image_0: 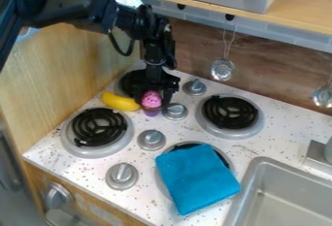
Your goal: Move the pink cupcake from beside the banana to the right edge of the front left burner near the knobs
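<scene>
The black gripper hangs down over the back left of the stove. Its fingers are shut on a toy cupcake with a pink top and a purple base, which stays upright between them. Just left of the cupcake lies a yellow banana, in front of the back left burner, which the gripper partly hides. A folded blue cloth covers most of the front right burner.
Black coil burners stand at the front left and back right. Silver knobs rise between them. A grey sink is at the lower right. A wooden wall borders the left; a ladle hangs behind.
</scene>
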